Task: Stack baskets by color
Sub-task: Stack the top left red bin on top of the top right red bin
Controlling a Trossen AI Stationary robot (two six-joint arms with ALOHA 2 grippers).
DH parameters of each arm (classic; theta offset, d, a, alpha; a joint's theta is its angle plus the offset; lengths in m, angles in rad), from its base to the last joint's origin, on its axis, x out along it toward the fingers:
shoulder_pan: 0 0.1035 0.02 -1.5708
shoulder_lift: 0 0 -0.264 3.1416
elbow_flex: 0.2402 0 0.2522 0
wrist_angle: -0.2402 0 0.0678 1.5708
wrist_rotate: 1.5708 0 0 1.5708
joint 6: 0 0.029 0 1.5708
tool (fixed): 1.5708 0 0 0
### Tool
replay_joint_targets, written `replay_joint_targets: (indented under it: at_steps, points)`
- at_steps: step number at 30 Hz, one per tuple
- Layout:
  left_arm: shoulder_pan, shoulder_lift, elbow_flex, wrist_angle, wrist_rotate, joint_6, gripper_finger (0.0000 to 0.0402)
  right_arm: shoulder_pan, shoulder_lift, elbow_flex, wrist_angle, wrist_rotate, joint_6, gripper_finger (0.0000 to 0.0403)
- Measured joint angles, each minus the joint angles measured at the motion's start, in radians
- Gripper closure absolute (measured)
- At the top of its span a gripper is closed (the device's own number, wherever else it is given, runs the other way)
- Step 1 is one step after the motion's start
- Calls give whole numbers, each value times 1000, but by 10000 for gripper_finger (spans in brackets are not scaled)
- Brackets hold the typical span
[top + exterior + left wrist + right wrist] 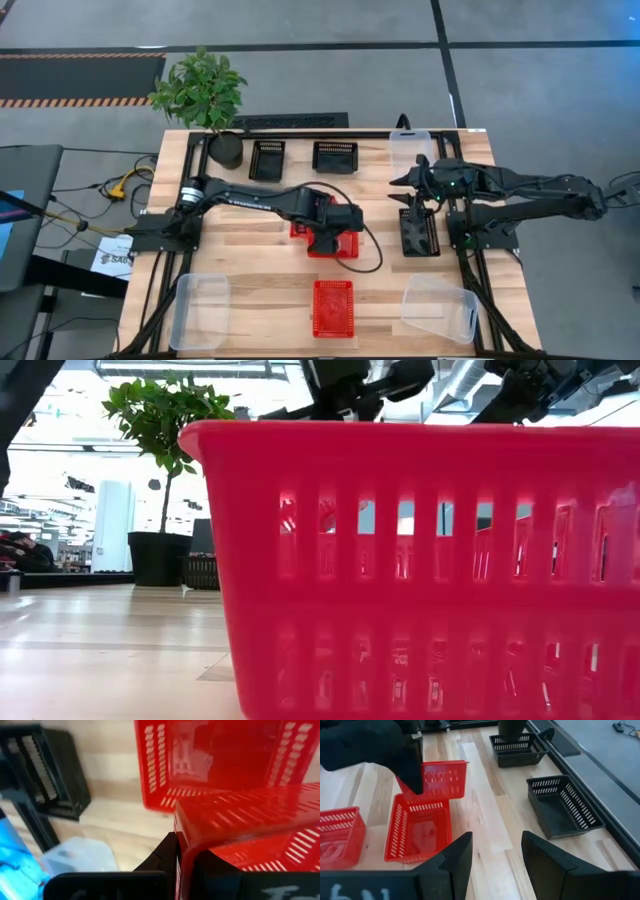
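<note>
My left gripper (pixel 322 232) is shut on a red perforated basket (pixel 445 780) and holds it just above a second red basket (pixel 420 827) at the table's middle. A third red basket (pixel 333 307) rests on its base near the front edge. Two black baskets (pixel 267 158) (pixel 335 156) stand at the far edge. Another black basket (pixel 418 232) lies beside my right gripper (pixel 497 855), which hovers open over the table's right side with nothing between its fingers. Clear bins (pixel 200 310) (pixel 438 308) (pixel 412 150) stand apart at the front left, front right and far right. My left gripper pinches one end wall of the red basket near its rim (pixel 182 827), one finger (pixel 162 857) outside and the other inside. The fingers come from above, slanting down. The basket hangs tilted over the lower red basket; whether the two baskets touch I cannot tell.
A potted plant (pixel 205 95) in a round black pot (pixel 225 150) stands at the far left corner. Black rails (pixel 470 250) frame the table's edges. Bare wood lies between the middle baskets and the front bins.
</note>
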Motion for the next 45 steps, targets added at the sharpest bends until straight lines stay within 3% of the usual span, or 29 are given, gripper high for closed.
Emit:
replay_joint_targets:
  at_steps: [9, 17, 32, 45]
  points:
    - [1, -12, 92, -25, 17, -26, 402, 0, 0, 0, -2, 0, -30, 212]
    - [-2, -6, 108, -6, 208, -48, 402, 0, 0, 0, -1, 0, -28, 212]
    - [-1, 0, 63, 47, 155, -25, 402, 0, 0, 0, -1, -1, -27, 212]
    - [1, 0, 63, 45, 155, -99, 401, 0, 0, 0, -1, -1, -26, 212]
